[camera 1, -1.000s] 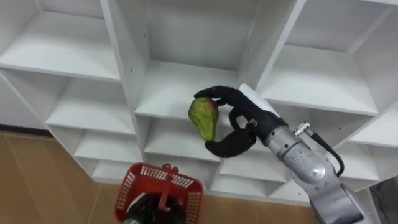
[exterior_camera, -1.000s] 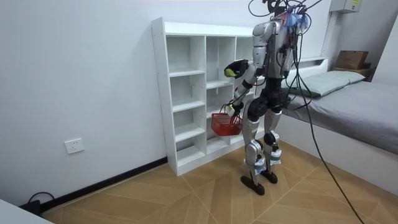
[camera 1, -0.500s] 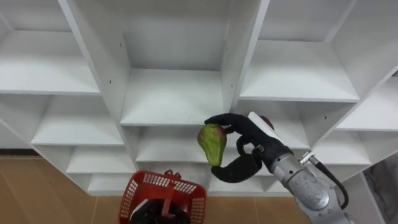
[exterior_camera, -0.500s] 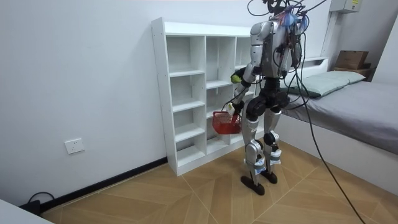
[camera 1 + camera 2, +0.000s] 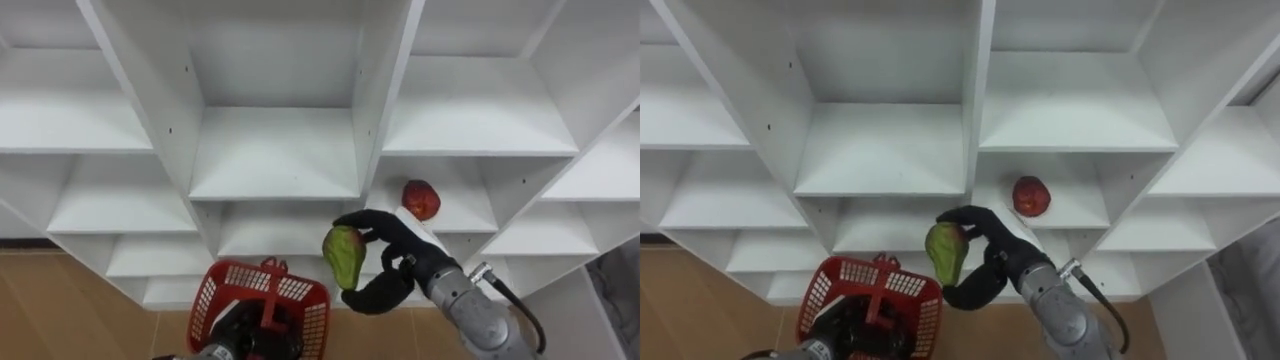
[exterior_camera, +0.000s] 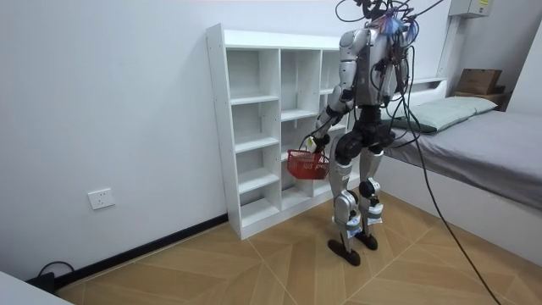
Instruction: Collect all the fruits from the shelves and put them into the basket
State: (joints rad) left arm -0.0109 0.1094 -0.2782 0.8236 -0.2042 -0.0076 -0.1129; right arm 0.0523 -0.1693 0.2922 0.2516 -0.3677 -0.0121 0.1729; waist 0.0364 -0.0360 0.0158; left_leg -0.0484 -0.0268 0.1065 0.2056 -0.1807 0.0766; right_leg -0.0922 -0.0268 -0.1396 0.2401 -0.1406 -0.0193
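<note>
Your robot stood upright on the wood floor, close against the closet (image 5: 280,150), facing its white open shelves. In the room view a bed (image 6: 491,140) lay behind it, toward that view's right.

Basket (image 5: 300,295): red, meshed, held off the floor low at the robot's left, in front of the bottom shelves, handle standing up. The left hand (image 5: 238,335) showed dark at that handle, seen from above over the basket's open top. You could not tell its grip from these views.

The right hand (image 5: 405,255) was in front of the lower middle shelves, just right of the basket. Fingers curled over the top of the green fruit (image 5: 342,255), thumb curved beneath it, so the fruit was clasped firmly.

The green fruit hung point down, above the basket's right rim and clear of it, not touching any shelf.

The red fruit (image 5: 421,199) sat alone on a shelf in the right column, just past the divider, up and right of the right hand, untouched.
</note>
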